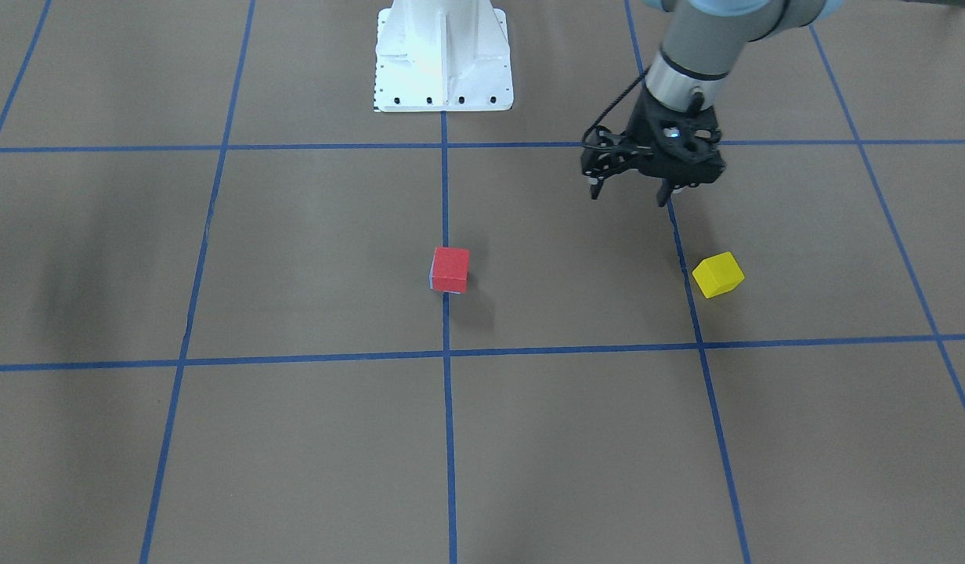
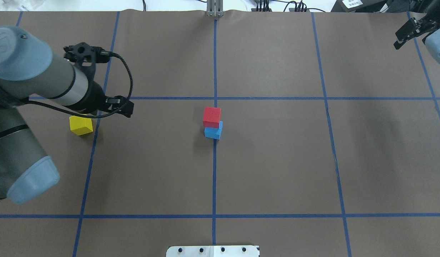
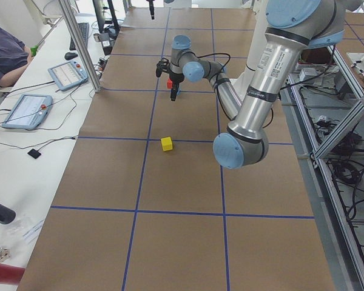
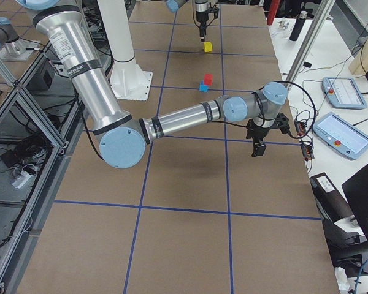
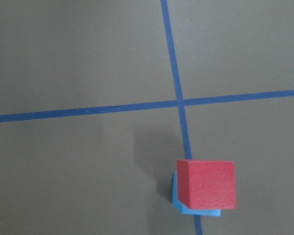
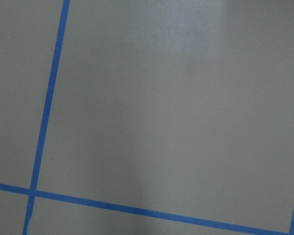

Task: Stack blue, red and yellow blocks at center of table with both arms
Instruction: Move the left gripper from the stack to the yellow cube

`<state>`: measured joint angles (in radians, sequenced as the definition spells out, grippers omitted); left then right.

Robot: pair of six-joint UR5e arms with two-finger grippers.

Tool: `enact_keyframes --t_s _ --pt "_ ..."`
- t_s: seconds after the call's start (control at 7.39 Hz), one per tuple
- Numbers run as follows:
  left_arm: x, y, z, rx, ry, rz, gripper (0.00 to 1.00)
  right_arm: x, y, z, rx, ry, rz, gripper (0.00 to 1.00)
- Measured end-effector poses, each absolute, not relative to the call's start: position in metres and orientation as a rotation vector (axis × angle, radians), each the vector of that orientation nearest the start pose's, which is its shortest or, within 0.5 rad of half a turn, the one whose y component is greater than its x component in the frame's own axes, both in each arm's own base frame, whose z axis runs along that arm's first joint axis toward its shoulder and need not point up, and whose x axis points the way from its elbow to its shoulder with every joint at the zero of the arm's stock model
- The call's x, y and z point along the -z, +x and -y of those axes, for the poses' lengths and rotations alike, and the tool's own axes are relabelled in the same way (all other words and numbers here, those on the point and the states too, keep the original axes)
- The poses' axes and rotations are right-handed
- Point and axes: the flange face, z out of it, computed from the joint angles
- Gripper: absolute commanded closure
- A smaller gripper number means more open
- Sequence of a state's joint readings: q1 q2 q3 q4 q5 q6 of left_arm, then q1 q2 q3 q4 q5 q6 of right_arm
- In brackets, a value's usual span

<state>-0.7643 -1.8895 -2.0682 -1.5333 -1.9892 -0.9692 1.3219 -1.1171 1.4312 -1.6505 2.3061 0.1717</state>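
Observation:
A red block sits on a blue block at the table's center; the pair also shows in the left wrist view, red over blue. In the front view only the red block shows clearly. A yellow block lies alone on the table on my left side, and it also shows in the front view. My left gripper is open and empty, hovering beside the yellow block, a little toward the center. My right gripper is far off at the back right edge, with its fingers apart and nothing in them.
The brown table cover carries a grid of blue tape lines. The white robot base plate stands at the table's near edge. Operators' tablets and cables lie along the far side.

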Motion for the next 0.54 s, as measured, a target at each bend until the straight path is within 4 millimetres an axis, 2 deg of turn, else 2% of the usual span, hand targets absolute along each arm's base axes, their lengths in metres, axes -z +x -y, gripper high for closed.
enact_keyframes --t_s 0.14,0.27,0.54 --pt "-0.313 0.304 0.434 0.016 0.158 -0.817 0.01 -0.472 -0.101 0.669 0.160 0.067 0.763 0.00" --pt "-0.347 0.292 0.431 0.044 0.152 -0.809 0.01 -0.472 -0.102 0.669 0.160 0.068 0.762 0.00" --pt "-0.399 0.295 0.439 0.138 0.145 -0.830 0.01 -0.472 -0.102 0.669 0.160 0.070 0.761 0.00"
